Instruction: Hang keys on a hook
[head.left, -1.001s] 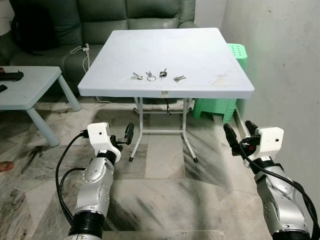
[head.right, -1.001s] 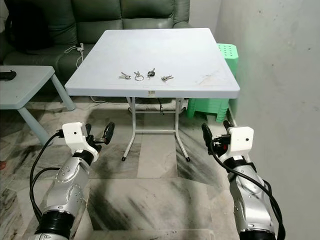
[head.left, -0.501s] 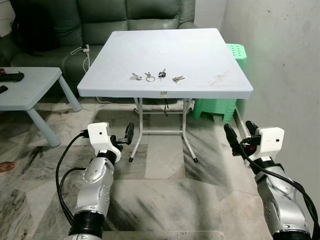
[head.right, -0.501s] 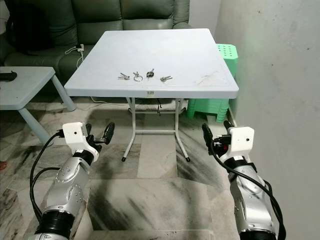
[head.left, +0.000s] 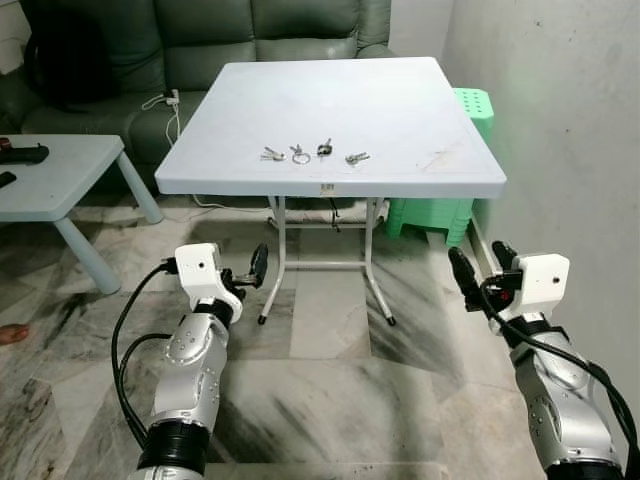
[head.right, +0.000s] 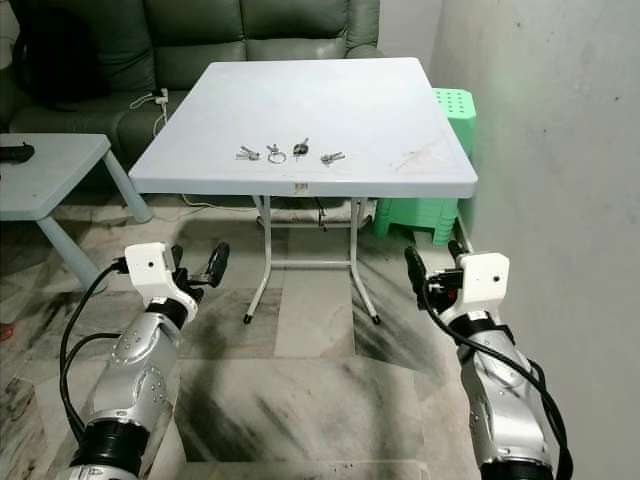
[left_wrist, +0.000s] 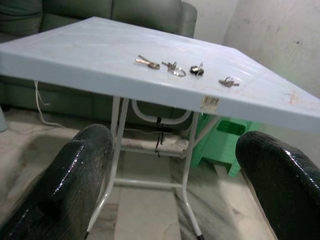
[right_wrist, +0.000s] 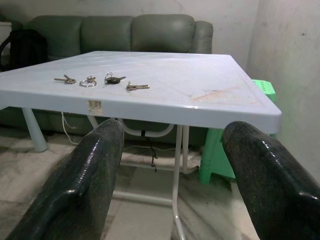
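Observation:
Several small keys lie in a row near the front edge of a pale folding table: a key at the left, a key on a ring, a dark-headed key and a key at the right. Both arms are held low in front of the table, short of its edge. My left gripper is open and holds nothing; through its fingers I see the table's front edge and the keys. My right gripper is open and empty too, with wide-set fingers facing the keys.
A green sofa with a black bag stands behind the table. A low pale table is at the left and a green plastic stool at the right, against a plaster wall. Marble floor lies underfoot.
The view has shifted very slightly; the keys and both grippers stand as before.

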